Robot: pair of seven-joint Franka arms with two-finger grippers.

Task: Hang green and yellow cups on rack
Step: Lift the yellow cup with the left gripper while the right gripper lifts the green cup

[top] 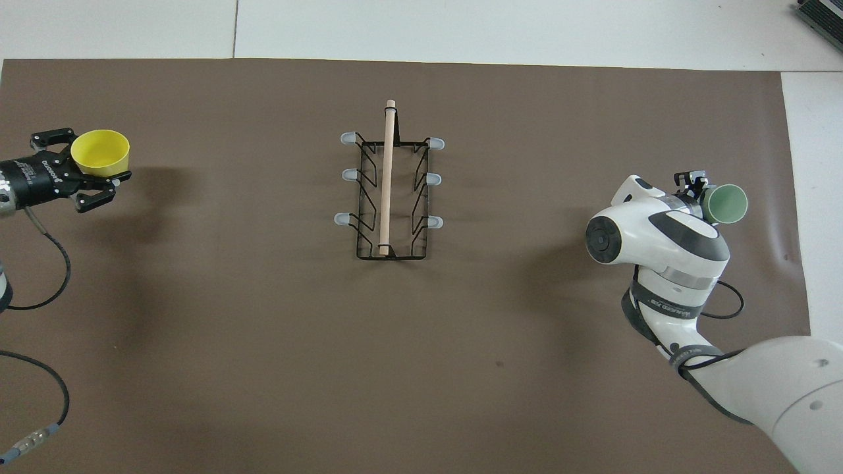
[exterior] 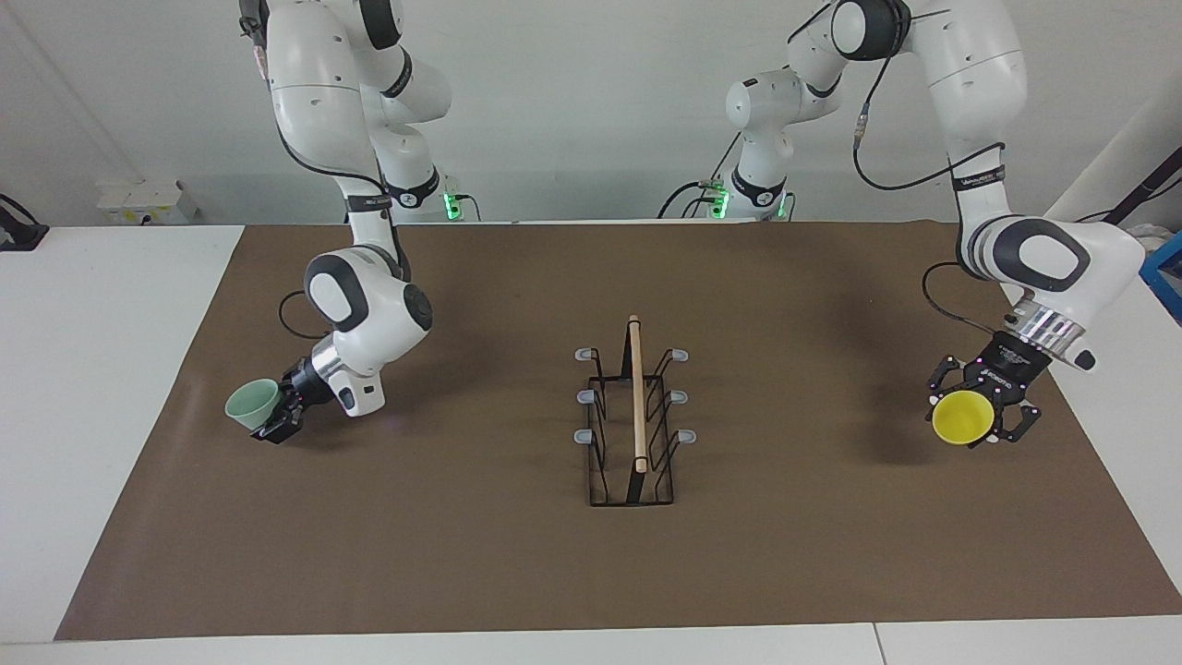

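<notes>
The black wire rack with a wooden rod stands mid-mat; it also shows in the overhead view. My left gripper is shut on the yellow cup and holds it tilted above the mat at the left arm's end; the overhead view shows the gripper and cup. My right gripper is shut on the pale green cup, tilted on its side just above the mat at the right arm's end; the overhead view shows the gripper and cup.
A brown mat covers the white table. The rack's grey-tipped prongs stick out on both sides and hold nothing. A black cable trails from the left arm over the mat's edge.
</notes>
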